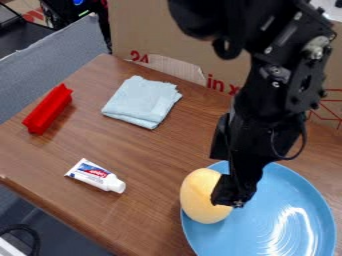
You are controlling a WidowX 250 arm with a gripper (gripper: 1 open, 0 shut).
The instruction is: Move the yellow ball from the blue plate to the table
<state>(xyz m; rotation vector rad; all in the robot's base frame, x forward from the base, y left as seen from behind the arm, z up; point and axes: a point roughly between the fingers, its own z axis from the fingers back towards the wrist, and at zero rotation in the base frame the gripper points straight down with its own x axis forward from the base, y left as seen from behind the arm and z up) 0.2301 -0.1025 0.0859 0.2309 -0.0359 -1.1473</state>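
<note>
The yellow ball (202,195) sits at the left rim of the blue plate (277,222), and the end effector (238,193) hangs low beside it, over the plate. Its jaws stand wide, though from where I am I can't tell whether one of them touches the ball. I see no grip on it.

The ball looks matte and slightly egg-shaped, probably light and a touch soft, so a gentle squeeze should do. I'd take it across the middle, one finger on each side; pinched too high, that rounded top could squirt free. The plate is glossy (a fine surface for a ball to roll on), so a nudge might send it skidding. The bare wood of the table (150,161) lies just to the left.

As for writing, the toothpaste-like tube (96,176) carries a red and blue label, too small for me to read. The cardboard (185,67) behind bears red printed lines and small marks, none legible.
</note>
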